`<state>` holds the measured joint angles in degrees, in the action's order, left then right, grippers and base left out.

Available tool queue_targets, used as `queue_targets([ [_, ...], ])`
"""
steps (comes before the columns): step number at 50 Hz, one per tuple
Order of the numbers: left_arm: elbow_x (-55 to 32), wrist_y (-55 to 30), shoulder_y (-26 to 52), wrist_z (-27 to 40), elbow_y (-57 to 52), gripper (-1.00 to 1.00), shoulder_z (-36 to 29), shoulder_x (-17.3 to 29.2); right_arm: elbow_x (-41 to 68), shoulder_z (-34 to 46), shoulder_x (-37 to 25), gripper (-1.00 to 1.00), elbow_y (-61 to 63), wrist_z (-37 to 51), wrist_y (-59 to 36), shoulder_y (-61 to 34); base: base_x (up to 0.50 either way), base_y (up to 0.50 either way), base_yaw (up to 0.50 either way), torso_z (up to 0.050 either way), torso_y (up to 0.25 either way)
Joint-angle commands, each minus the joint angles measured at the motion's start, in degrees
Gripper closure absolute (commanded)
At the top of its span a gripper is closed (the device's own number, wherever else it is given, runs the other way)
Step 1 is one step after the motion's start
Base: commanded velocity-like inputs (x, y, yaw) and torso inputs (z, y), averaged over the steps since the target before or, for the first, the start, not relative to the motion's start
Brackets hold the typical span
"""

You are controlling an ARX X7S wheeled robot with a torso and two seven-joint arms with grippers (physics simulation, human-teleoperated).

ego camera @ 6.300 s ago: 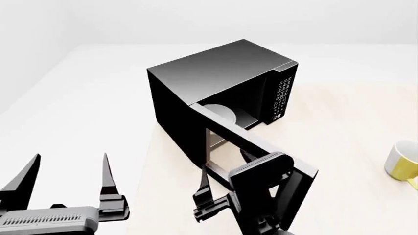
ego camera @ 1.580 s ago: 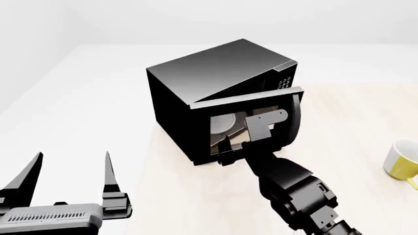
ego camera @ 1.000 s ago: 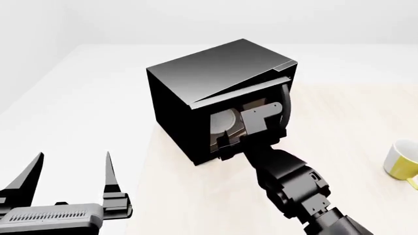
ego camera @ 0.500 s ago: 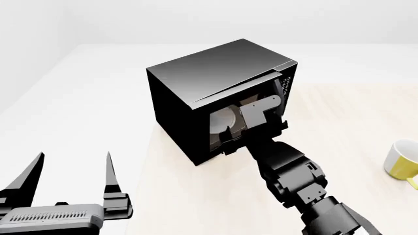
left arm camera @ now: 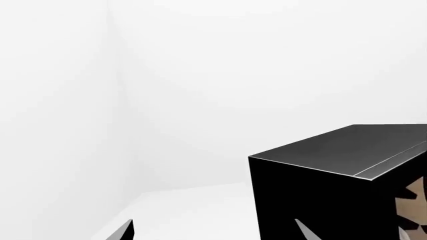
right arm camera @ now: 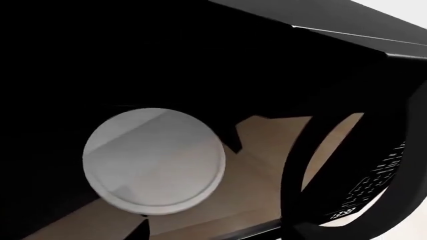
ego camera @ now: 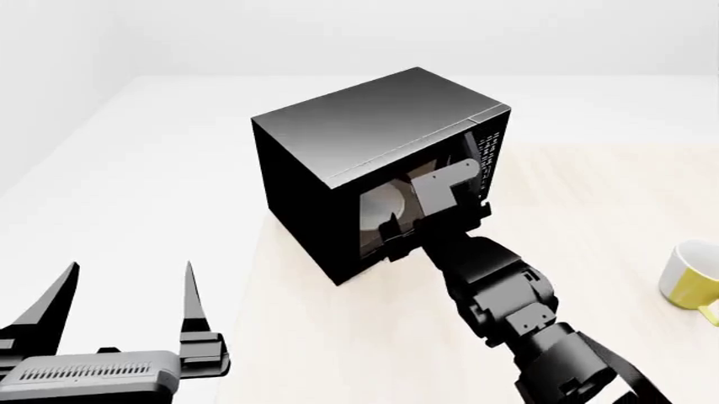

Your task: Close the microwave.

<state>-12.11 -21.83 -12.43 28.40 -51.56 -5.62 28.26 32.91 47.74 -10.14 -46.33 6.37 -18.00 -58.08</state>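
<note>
The microwave (ego camera: 359, 126) is a glossy black box on the light table, also showing in the left wrist view as the microwave (left arm camera: 320, 190). Its windowed door (ego camera: 388, 210) stands almost shut, with a thin gap left beside the keypad (ego camera: 489, 151). My right gripper (ego camera: 422, 220) presses flat against the door's outside and holds nothing. Through the window the right wrist view shows the white turntable plate (right arm camera: 153, 160), the curved handle (right arm camera: 313, 165) and one fingertip (right arm camera: 143, 231). My left gripper (ego camera: 130, 269) hangs open and empty low at the left, far from the microwave.
A yellow mug (ego camera: 691, 273) stands at the table's right edge. The pale wooden table (ego camera: 337, 337) runs from the microwave toward me. A white surface (ego camera: 146, 168) lies to the left, with white walls behind.
The door has swung from wide open to nearly shut, with my right arm pushing forward behind it. The left arm has stayed where it was.
</note>
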Motion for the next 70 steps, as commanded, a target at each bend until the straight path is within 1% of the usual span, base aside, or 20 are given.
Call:
queue_targets([
  [1, -0.1, 0.0, 0.0, 0.2, -0.1, -1.0, -0.1, 0.1, -8.5, -2.1, 2.4, -1.0, -5.6, -2.9, 1.4, -1.3, 0.03, 0.01, 0.02, 0.0, 0.0],
  [9, -0.1, -0.3, 0.1, 0.3, -0.3, -1.0, -0.3, 0.2, -8.0, -2.5, 1.8, -1.0, -4.8, -2.5, 1.3, -1.0, 0.03, 0.01, 0.02, -0.004, 0.0],
  [12, -0.1, -0.5, 0.3, 0.4, -0.2, -1.0, -0.4, 0.3, -8.2, -2.7, 1.3, -1.0, -4.0, -0.9, 1.5, -0.6, 0.03, 0.01, 0.02, -0.004, 0.0],
  [17, 0.1, -0.3, 0.4, 0.4, 0.0, -1.0, -0.7, 0.3, -7.2, -3.6, -3.0, -1.0, 7.3, 3.6, -2.1, 2.9, 0.01, 0.0, 0.01, -0.002, 0.0],
  [21, 0.0, -0.5, 0.6, 0.4, 0.0, -1.0, -0.8, 0.3, -6.0, -4.4, -5.2, -1.0, 13.0, 5.4, -4.0, 4.8, 0.0, 0.0, 0.0, 0.0, 0.0],
  [23, 0.1, -0.3, 0.5, 0.4, 0.2, -1.0, -0.9, 0.3, -4.8, -5.5, -7.1, -1.0, 18.2, 7.2, -5.5, 6.5, 0.0, 0.0, 0.0, 0.0, 0.0],
  [24, 0.1, -0.3, 0.5, 0.4, 0.2, -1.0, -0.9, 0.3, -4.7, -5.5, -7.2, -1.0, 18.5, 7.3, -5.7, 6.6, 0.0, 0.0, 0.0, 0.0, 0.0],
  [29, 0.1, -0.3, 0.7, 0.5, 0.3, -1.0, -1.1, 0.4, -2.2, -7.1, -11.2, -1.0, 30.3, 10.9, -9.0, 9.9, 0.0, 0.0, 0.0, 0.0, 0.0],
  [39, -0.1, -0.4, 0.6, 0.6, 0.1, -1.0, -1.0, 0.6, 2.6, -10.6, -16.6, -1.0, 47.5, 16.1, -13.3, 13.4, 0.0, 0.0, 0.0, 0.0, 0.0],
  [41, -0.1, -0.4, 0.6, 0.6, 0.1, -1.0, -1.0, 0.6, 2.6, -10.6, -16.6, -1.0, 47.5, 16.1, -13.3, 13.4, 0.0, 0.0, 0.0, 0.0, 0.0],
  [42, 0.1, -0.4, 0.8, 0.6, 0.3, -1.0, -1.4, 0.5, 4.1, -11.9, -18.1, -1.0, 51.9, 17.4, -13.9, 14.7, 0.0, 0.0, 0.0, 0.0, 0.0],
  [43, 0.0, -0.2, 0.7, 0.6, 0.2, -1.0, -1.3, 0.6, 4.3, -12.1, -18.7, -1.0, 53.4, 18.1, -14.2, 15.2, 0.0, 0.0, 0.0, 0.0, 0.0],
  [52, 0.1, -0.3, 0.6, 0.7, -0.1, -1.0, -1.5, 0.7, 7.8, -15.5, -22.7, -1.0, 62.9, 20.7, -12.7, 21.1, 0.0, 0.0, 0.0, 0.0, 0.0],
  [58, 0.2, -0.5, 0.9, 0.8, -0.1, -1.0, -1.9, 0.7, 6.7, -16.5, -25.1, -1.0, 68.2, 23.7, -10.9, 25.1, 0.0, 0.0, 0.0, 0.0, 0.0],
  [63, 0.5, -0.1, 0.9, 0.9, 0.2, -1.0, -2.2, 0.6, 5.5, -16.6, -27.4, -1.0, 73.6, 25.4, -8.3, 30.2, 0.0, 0.0, 0.0, 0.0, 0.0],
  [70, 0.4, -0.2, 1.1, 0.9, 0.2, -1.0, -2.3, 0.7, 5.4, -17.4, -29.1, -1.0, 78.2, 27.5, -6.9, 33.6, 0.0, 0.0, 0.0, 0.0, 0.0],
])
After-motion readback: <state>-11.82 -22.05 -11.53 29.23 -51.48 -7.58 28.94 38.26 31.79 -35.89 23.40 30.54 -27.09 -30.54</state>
